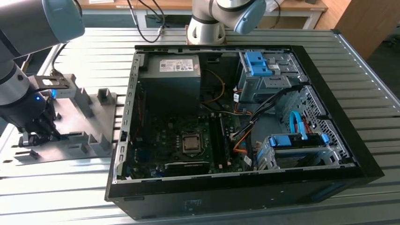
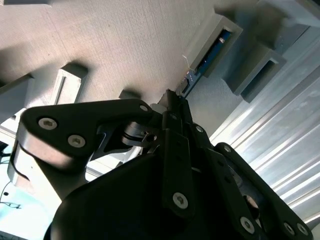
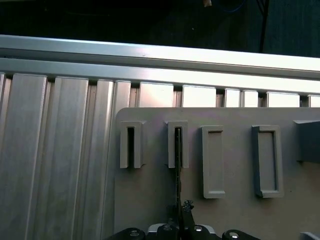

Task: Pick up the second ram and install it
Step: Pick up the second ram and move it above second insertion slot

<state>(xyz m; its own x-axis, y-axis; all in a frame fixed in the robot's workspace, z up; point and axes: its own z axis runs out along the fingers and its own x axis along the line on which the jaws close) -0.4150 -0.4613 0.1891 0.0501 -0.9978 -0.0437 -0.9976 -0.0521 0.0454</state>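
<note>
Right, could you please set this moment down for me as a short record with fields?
claw: lowered at the holder plate, to the exterior view's left of the computer case
second ram: standing on edge in a slot of the holder plate, its near end at the claw
holder plate: grey, with several upright slots, lying on the table
computer case: open on the ribbed metal table, motherboard exposed
task state: second ram not yet in the case

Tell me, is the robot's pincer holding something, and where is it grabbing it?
It looks like the pincer pinches the second ram near its end closest to the wrist. The far end sits in a slot of the grey holder.
</note>
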